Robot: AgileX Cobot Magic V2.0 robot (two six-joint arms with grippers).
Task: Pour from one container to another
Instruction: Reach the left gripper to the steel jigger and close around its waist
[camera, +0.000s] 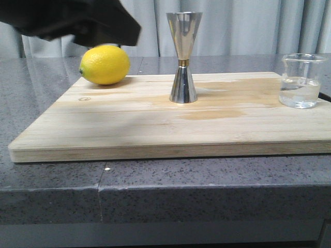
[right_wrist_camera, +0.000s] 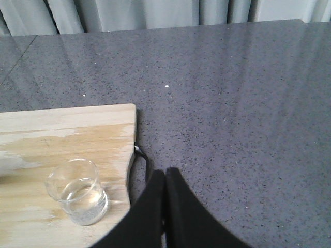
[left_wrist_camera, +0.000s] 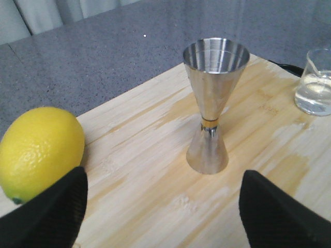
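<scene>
The steel hourglass jigger [camera: 183,57] stands upright mid-board, also seen in the left wrist view [left_wrist_camera: 209,103]. The clear glass beaker [camera: 301,81], about half full of clear liquid, stands at the board's right edge. My left gripper [left_wrist_camera: 163,206] hovers open above the board, short of the jigger, with nothing between its fingers [left_wrist_camera: 51,217]. In the front view its black arm [camera: 77,20] hangs over the lemon. My right gripper [right_wrist_camera: 165,173] is shut and empty, above the counter just off the board's corner, beside the beaker [right_wrist_camera: 77,199]. It is out of the front view.
A yellow lemon [camera: 103,64] lies at the board's back left, close to the left finger [left_wrist_camera: 39,152]. The wooden board [camera: 155,134] rests on a grey stone counter [camera: 207,181]. A thin black strap [right_wrist_camera: 140,157] lies by the board's right corner. Curtains hang behind.
</scene>
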